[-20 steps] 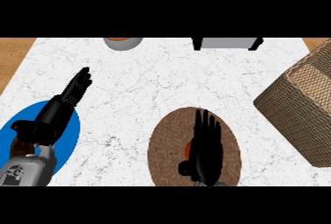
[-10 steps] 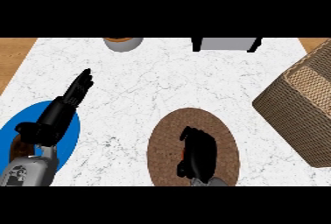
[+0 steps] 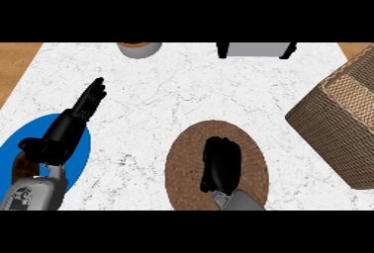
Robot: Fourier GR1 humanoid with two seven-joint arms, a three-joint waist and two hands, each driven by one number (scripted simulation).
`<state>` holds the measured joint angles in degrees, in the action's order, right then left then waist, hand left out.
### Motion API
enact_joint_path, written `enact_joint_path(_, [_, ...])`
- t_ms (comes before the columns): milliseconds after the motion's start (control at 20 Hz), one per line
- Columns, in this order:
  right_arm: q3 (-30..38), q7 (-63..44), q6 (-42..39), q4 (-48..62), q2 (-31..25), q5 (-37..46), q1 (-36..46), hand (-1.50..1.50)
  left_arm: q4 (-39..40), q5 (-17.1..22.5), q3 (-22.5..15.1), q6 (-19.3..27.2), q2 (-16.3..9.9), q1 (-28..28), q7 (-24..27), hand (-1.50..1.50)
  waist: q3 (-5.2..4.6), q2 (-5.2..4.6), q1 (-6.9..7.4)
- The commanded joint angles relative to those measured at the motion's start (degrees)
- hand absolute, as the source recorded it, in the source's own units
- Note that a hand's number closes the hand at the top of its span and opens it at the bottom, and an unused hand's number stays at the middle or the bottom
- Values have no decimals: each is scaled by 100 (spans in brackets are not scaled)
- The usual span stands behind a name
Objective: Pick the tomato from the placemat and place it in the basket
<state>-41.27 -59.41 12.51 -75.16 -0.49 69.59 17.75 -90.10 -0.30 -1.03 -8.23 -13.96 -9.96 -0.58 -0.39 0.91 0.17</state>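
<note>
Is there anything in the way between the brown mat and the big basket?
Nothing visible. Bare white counter lies between the brown placemat and the basket to its right. The right hand is curled over the placemat; the tomato is hidden.

placemat (image 3: 182, 163) centre-front | basket (image 3: 343, 118) right of it | plate (image 3: 15, 148) front-left | cup (image 3: 139, 48) behind
</note>
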Motion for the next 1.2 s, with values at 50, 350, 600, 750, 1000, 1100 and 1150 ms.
enact_joint_path(50, [1263,-302,-401,564,47,-587,704,150,-116,40,42,-17,-9,-52,-208,0,41,-106,49])
enact_joint_path(350, [2280,1,316,1161,48,-1130,1232,150,-391,89,64,-112,-35,212,-212,0,43,-95,73])
enact_joint_path(600, [2301,-88,1196,356,48,-1239,1715,150,-104,-37,-30,-19,118,-52,-140,0,42,-89,14])
enact_joint_path(750, [1953,-305,1786,-395,48,-801,1673,150,73,-35,107,-69,-6,-21,-36,0,37,-55,-47])
enact_joint_path(1000, [2026,-832,1592,-1355,47,-59,1807,150,-87,-134,93,3,50,271,162,0,34,-41,-62])
enact_joint_path(1100, [2083,-1222,1293,-1640,47,164,1991,150,-21,-26,114,-150,-16,39,-69,0,34,-47,-69])
enact_joint_path(1150, [2243,-1457,837,-1720,47,147,2356,150,-54,-182,12,37,119,41,-120,0,33,-45,-58])
